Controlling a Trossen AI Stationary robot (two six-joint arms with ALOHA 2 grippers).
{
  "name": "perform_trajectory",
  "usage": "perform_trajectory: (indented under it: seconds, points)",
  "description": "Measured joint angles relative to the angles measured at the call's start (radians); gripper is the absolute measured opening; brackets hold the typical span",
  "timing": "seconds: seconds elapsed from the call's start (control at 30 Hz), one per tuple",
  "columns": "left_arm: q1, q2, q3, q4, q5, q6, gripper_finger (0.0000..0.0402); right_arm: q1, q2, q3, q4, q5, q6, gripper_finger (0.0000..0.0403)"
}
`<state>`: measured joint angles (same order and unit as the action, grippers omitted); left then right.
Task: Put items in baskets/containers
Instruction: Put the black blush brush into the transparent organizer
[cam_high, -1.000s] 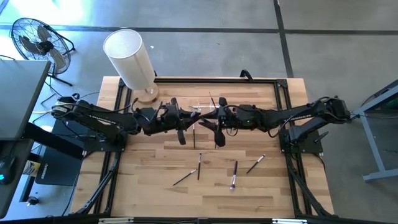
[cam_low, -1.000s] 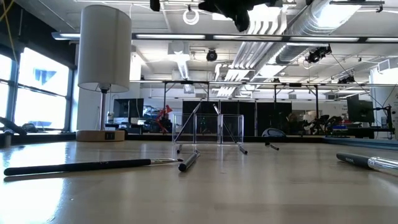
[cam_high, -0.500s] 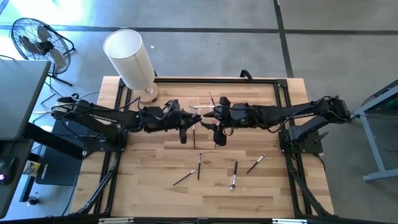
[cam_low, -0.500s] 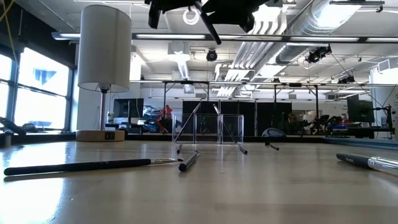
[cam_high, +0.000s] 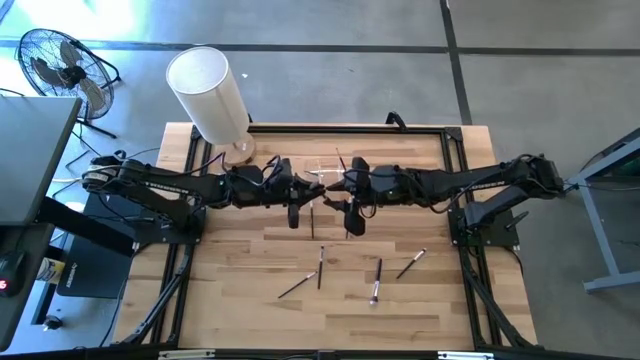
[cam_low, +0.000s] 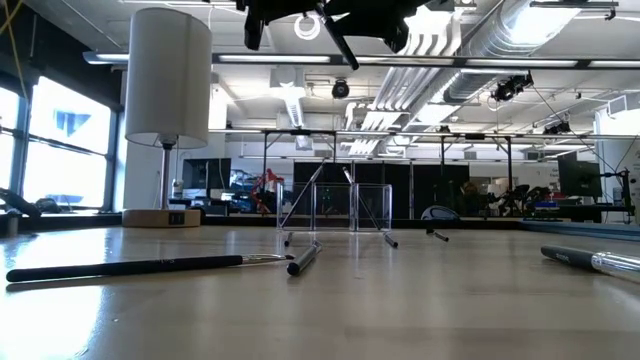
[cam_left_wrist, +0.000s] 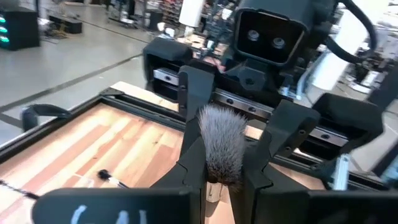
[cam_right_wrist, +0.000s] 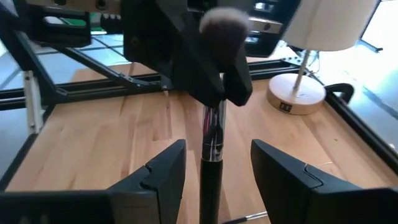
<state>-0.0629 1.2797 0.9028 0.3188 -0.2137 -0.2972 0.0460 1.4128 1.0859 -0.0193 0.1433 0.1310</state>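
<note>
Two grippers meeting above mid-table, near holder (cam_high: 322, 178). Left gripper (cam_left_wrist: 225, 168) clamped on fluffy brush (cam_left_wrist: 221, 144), held up high. Right gripper (cam_right_wrist: 211, 165) spread apart either side of same brush's handle. Four more brushes (cam_high: 378, 281) lying loose on table (cam_high: 250, 300).

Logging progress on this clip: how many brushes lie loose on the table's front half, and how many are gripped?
Loose brushes, front half: 4
Brush in the left gripper: 1
Total: 5
</note>
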Motion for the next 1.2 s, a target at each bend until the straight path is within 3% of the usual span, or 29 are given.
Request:
perform_trajectory:
  seconds: [0.17, 0.6, 0.8, 1.2]
  points:
    - [-0.001, 0.000, 0.000, 0.003, 0.034, 0.006, 0.0033, -0.018, 0.000, 0.000, 0.000, -0.072, 0.008, 0.0152]
    - [-0.001, 0.000, 0.000, 0.028, 0.075, 0.031, 0.0032, -0.047, 0.000, 0.000, 0.000, -0.249, 0.022, 0.0040]
    - [-0.001, -0.001, 0.000, 0.022, 0.074, 0.034, 0.0033, -0.047, 0.000, 0.000, -0.002, -0.228, 0.000, 0.0036]
    - [0.000, -0.001, 0.000, -0.022, 0.065, 0.035, 0.0173, -0.061, 0.000, 0.000, -0.079, -0.177, 0.020, 0.0036]
